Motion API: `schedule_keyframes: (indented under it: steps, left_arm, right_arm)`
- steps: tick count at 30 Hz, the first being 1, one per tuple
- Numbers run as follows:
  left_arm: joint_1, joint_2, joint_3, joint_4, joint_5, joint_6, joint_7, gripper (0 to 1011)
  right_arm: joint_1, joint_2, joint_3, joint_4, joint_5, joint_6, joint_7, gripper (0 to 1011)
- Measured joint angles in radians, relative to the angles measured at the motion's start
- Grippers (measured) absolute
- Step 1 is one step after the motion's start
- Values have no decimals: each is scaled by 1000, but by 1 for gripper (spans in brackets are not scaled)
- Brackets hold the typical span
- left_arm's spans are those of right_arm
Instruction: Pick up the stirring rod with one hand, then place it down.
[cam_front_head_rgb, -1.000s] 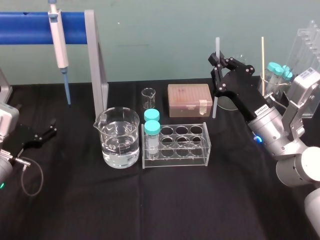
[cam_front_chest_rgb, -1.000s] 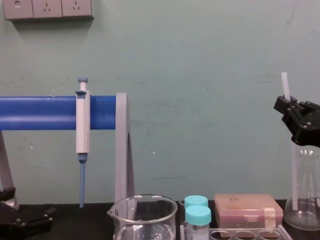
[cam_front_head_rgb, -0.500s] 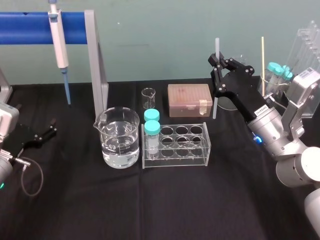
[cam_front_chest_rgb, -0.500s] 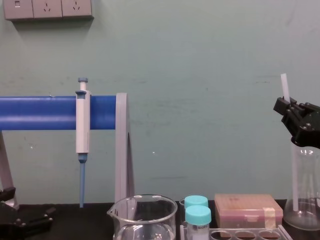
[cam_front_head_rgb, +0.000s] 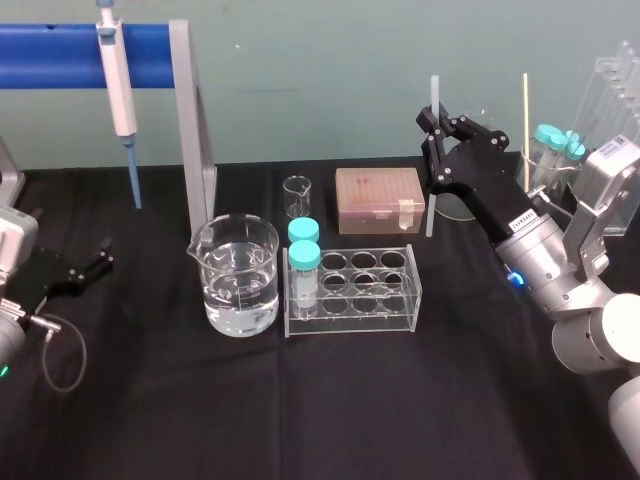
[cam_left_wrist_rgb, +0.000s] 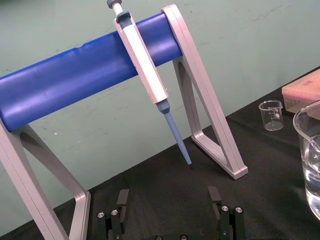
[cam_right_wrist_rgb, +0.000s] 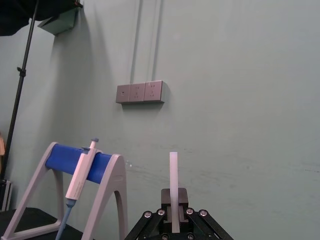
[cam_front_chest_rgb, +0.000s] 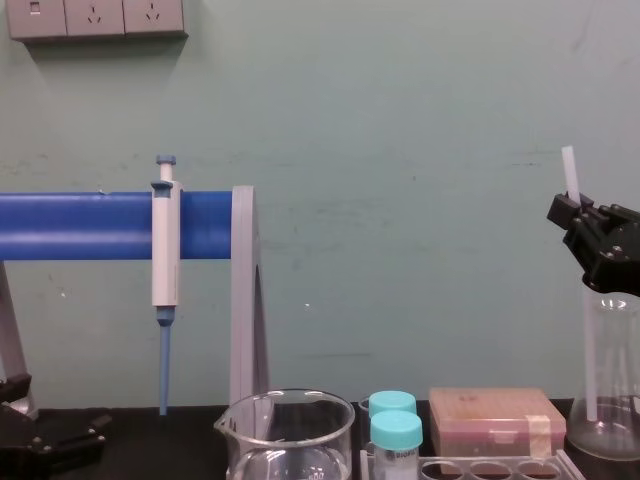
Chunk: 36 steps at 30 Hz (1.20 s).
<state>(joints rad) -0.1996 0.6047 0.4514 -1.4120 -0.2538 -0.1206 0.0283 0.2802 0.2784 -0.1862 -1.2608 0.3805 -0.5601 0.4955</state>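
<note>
Stirring rod (cam_front_head_rgb: 435, 92) thin, translucent, near-upright | R hand (cam_front_head_rgb: 430, 125) fingers pinching it | L gripper (cam_front_head_rgb: 104, 255) fingers spread

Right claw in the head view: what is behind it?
A glass flask, showing mostly its base. The right claw, shut on the rod, covers the rest. The left claw lies idle.

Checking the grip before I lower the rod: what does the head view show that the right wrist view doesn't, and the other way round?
Head view, not wrist: the rod's lower half hanging below the right gripper beside the box, plus big beaker, rack and the open left gripper parked at left. Wrist, not head: wall sockets. Both: the rod upright, clamped in the right gripper, and the pipette on its stand.
</note>
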Motion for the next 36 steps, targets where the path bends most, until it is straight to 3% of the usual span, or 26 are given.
schedule_keyframes:
  steps: [36]
  left_arm:
    - [0,0,0,0,0,0,0,1000]
  right_arm:
    - [0,0,0,0,0,-2,2,72]
